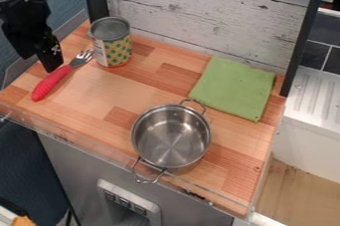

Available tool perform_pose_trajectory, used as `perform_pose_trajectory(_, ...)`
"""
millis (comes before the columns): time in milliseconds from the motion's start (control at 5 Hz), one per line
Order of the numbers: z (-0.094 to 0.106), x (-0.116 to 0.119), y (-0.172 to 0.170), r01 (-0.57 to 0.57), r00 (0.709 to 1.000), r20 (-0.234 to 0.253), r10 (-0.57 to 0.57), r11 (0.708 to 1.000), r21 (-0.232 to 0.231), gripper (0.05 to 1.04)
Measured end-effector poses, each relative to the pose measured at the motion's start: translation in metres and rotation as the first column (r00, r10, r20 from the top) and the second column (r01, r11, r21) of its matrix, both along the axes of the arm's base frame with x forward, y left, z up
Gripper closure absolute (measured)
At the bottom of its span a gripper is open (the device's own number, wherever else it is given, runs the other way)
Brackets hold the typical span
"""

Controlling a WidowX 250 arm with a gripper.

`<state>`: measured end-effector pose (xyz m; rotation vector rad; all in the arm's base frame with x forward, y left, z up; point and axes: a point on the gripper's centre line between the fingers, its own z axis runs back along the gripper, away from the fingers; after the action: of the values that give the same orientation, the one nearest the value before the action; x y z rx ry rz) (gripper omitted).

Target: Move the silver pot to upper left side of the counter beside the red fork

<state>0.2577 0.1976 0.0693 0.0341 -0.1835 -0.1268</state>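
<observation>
My black gripper (50,59) hangs at the upper left of the counter, just above the red-handled fork; how its fingers stand cannot be made out. The red fork (51,81) lies slanted on the wood, its metal tines pointing up and right toward the can. The silver pot (171,137) stands upright near the counter's front edge, right of centre, with one wire handle toward the back and one toward the front. Its inside looks empty. A wide stretch of wood lies between the gripper and the pot.
A tin can (111,42) stands at the back left, close to the fork's tines. A folded green cloth (233,87) lies at the back right. White boards (206,13) rise behind the wooden counter (120,95), and a clear ledge (86,143) runs along its front.
</observation>
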Motion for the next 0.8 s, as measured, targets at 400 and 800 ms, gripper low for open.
perform_pose_trajectory(400,-0.014,-0.007,-0.045,0.052,0.998,-0.042,-0.055,0.997,-0.064,0.083)
perform_pose_trajectory(800,-0.016,0.003,-0.133,0.122,0.991,-0.044,-0.125,0.991,-0.059,0.083)
